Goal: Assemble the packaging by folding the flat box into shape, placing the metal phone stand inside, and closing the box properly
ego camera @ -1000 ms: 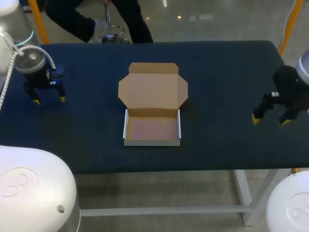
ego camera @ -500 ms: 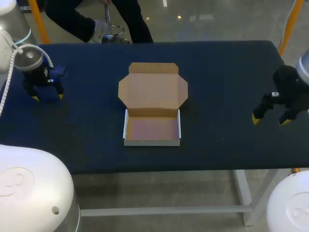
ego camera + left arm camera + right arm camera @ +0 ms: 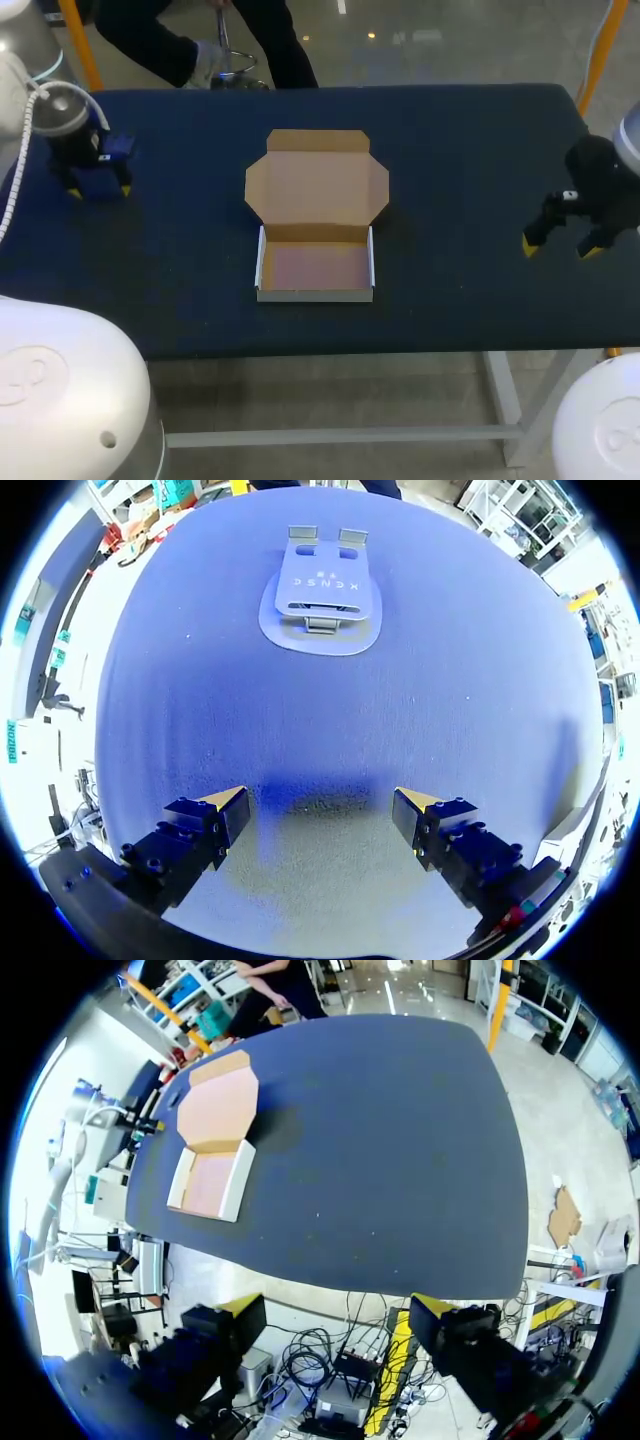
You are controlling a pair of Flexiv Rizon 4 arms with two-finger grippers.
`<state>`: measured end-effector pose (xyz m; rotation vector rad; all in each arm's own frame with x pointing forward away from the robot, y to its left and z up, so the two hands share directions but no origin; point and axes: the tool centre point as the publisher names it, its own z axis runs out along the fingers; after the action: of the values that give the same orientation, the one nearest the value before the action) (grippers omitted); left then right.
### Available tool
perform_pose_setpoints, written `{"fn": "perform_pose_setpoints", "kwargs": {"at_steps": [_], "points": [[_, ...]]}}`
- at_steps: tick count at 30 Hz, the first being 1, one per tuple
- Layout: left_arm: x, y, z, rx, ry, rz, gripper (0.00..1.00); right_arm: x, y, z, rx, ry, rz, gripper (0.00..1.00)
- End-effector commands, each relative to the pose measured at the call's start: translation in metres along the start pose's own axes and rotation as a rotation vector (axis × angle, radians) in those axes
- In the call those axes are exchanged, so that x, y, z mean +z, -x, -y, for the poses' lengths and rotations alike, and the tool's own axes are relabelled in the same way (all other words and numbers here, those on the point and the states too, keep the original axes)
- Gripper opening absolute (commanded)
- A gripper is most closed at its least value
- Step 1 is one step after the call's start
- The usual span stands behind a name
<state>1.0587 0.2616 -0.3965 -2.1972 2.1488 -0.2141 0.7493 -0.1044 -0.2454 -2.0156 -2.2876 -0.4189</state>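
The cardboard box (image 3: 316, 268) lies mid-table, its shallow tray folded up with white walls and its brown lid (image 3: 316, 185) spread flat behind it. The right wrist view also shows the box (image 3: 212, 1175), far ahead of my right gripper (image 3: 335, 1325). The metal phone stand (image 3: 322, 580) lies flat on the blue cloth, well ahead of my left gripper (image 3: 320, 810), which is open and holds nothing. In the head view my left gripper (image 3: 97, 190) hovers at the far left of the table. My right gripper (image 3: 558, 247) hangs open and holds nothing near the table's right edge.
The dark blue table (image 3: 460, 170) has bare cloth on both sides of the box. Its front edge (image 3: 400, 345) runs close to the tray. The table's front edge lies just ahead of my right gripper.
My left gripper has drifted a little toward the table's far side, still open. The right arm and the box have stayed put.
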Motion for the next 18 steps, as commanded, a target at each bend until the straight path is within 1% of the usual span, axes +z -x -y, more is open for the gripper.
{"fn": "perform_pose_setpoints", "kwargs": {"at_steps": [1, 18], "points": [[0.004, 0.001, 0.012, 0.002, 0.016, 0.001, 1.0, -0.002, 0.0, 0.0, 0.0, -0.005, 0.001, 1.0], [0.008, -0.001, 0.036, 0.022, 0.013, 0.002, 1.0, -0.002, 0.0, 0.0, 0.0, -0.005, 0.001, 1.0]]}}
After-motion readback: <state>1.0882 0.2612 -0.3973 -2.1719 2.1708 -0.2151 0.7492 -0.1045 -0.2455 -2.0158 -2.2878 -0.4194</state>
